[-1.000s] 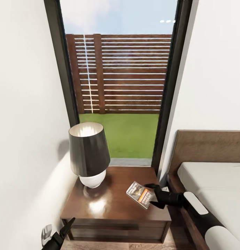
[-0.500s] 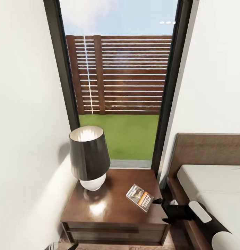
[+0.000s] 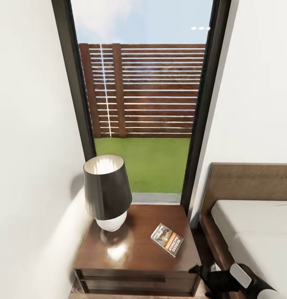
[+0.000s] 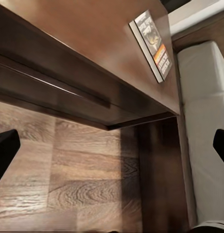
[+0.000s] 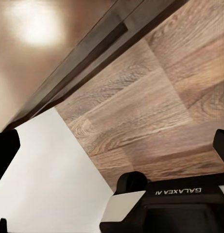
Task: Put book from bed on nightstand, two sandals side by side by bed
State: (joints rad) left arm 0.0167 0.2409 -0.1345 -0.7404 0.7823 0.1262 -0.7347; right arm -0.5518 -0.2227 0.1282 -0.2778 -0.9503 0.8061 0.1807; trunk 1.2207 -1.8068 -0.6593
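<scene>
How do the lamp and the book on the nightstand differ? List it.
1. The lamp stands upright; the book lies flat.
2. The lamp is large, with a dark shade and white base; the book is small, thin, pale with an orange band.
3. The lamp sits at the window-side corner; the book nearer the bed.
Both rest on the nightstand.

A lamp (image 3: 106, 192) with a dark shade (white bulbous base) stands upright; behind it a tall dark-framed window (image 3: 142, 99) shows a slatted brown fence (image 3: 152, 89) and lawn (image 3: 147, 162).

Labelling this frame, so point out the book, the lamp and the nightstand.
book (image 3: 167, 239), head view, centre of its cover.
lamp (image 3: 107, 188), head view, middle of the dark shade.
nightstand (image 3: 131, 253), head view, bare glossy top.
</scene>
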